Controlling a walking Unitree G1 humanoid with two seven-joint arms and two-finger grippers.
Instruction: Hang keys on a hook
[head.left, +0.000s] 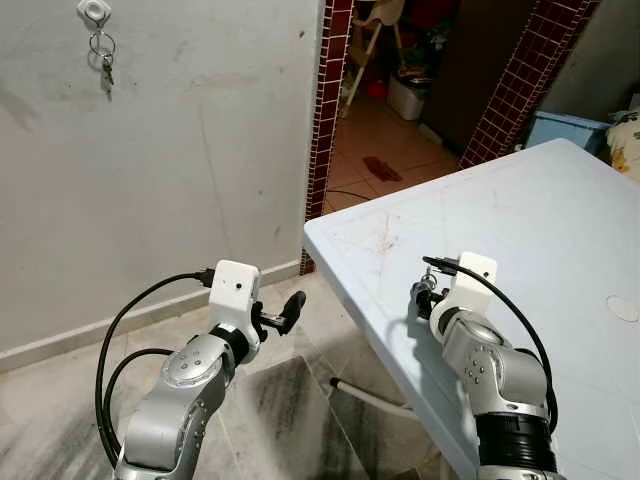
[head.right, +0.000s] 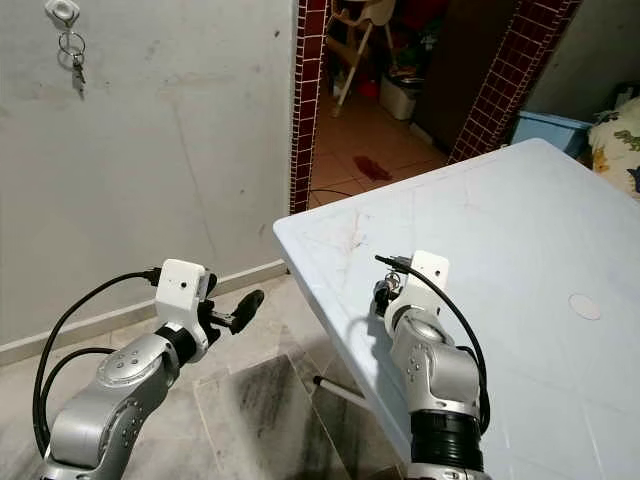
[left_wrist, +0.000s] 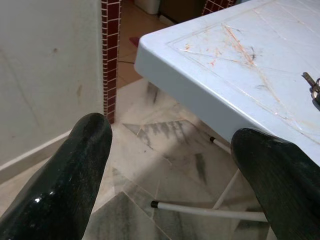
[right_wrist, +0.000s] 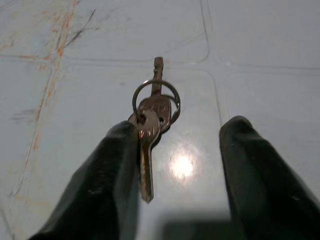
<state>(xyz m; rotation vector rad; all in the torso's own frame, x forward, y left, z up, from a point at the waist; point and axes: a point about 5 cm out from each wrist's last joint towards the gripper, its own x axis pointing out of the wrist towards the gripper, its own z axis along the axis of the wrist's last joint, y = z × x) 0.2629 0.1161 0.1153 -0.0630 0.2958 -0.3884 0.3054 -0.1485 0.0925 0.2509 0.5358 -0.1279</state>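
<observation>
Keys (right_wrist: 151, 125) between open right gripper (right_wrist: 180, 175) jaws.

- Two black fingers (right_wrist: 107, 185) of the right gripper (right_wrist: 177, 175) are seen set well apart, with an open gap left between them.
- A small bunch of keys (right_wrist: 150, 120) on a metal ring (right_wrist: 155, 100) is seen lying flat on the pale blue table (right_wrist: 260, 60).
- The keys are placed at about 11 o'clock from the gap's middle, touching or just beside the inner edge of one finger; which of the two cannot be told.
- One key blade is pointed toward 6 o'clock, another toward 12 o'clock.
- A bright glare spot (right_wrist: 181, 166) is seen on the table between the fingers.
- Orange and dark scratches (right_wrist: 60, 45) are seen toward 10 o'clock.
</observation>
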